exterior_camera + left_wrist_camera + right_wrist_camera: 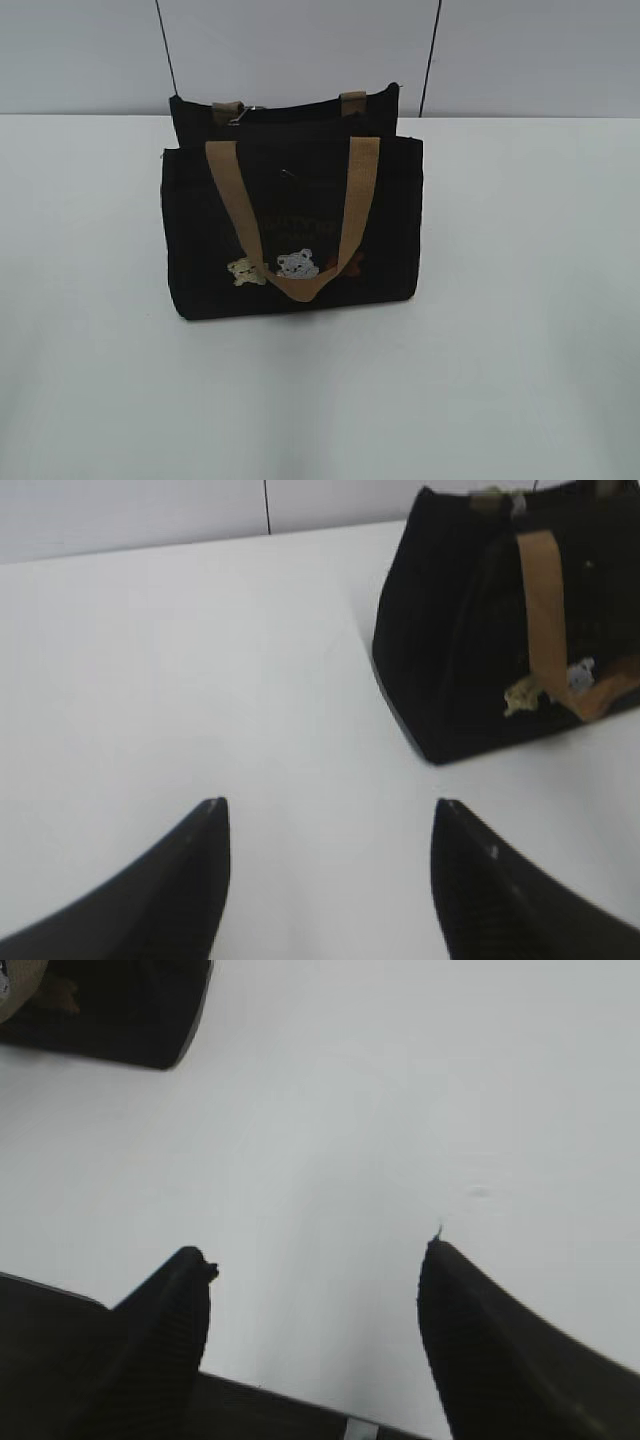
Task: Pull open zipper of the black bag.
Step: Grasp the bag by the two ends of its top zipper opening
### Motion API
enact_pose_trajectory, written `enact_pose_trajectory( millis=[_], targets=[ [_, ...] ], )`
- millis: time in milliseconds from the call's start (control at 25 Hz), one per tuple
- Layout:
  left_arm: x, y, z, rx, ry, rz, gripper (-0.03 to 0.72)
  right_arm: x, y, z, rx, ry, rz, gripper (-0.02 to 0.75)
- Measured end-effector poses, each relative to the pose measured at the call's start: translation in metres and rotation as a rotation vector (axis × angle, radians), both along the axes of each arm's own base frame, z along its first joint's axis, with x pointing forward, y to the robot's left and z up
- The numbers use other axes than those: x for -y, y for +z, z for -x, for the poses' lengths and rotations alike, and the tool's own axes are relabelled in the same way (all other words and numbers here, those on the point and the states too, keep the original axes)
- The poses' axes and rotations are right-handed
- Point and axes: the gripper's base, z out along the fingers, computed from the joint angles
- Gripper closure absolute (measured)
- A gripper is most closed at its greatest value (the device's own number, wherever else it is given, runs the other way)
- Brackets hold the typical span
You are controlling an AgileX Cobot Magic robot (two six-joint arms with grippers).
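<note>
The black bag [295, 215] stands upright on the white table, with tan webbing handles and small bear patches on its front. Its zipper runs along the top edge, and a small silvery pull tab [243, 113] shows near the top left corner by the rear strap. In the left wrist view the bag [470, 650] sits at the upper right, well ahead of my left gripper [330, 805], which is open over bare table. In the right wrist view only the bag's bottom corner [130, 1015] shows at the upper left; my right gripper [320, 1250] is open and holds nothing.
The white table [520, 350] stretches all around the bag. A pale wall with two dark vertical seams [430, 60] rises behind it. Neither arm shows in the exterior view. The table's near edge [300, 1405] shows below the right gripper.
</note>
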Motion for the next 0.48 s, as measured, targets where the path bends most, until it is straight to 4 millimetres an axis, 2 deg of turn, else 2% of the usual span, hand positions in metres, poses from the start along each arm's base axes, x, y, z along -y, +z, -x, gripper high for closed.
enact_pose_trajectory(
  millis=[320, 480],
  targets=[
    [0.002, 0.022, -0.081, 0.002, -0.004, -0.102, 0.272, -0.008, 0.050, -0.054, 0.036, 0.142, 0.060, 0.239],
    [0.006, 0.031, -0.126, -0.050, -0.070, -0.205, 0.280, -0.010, 0.063, -0.086, 0.044, 0.181, 0.103, 0.239]
  ],
)
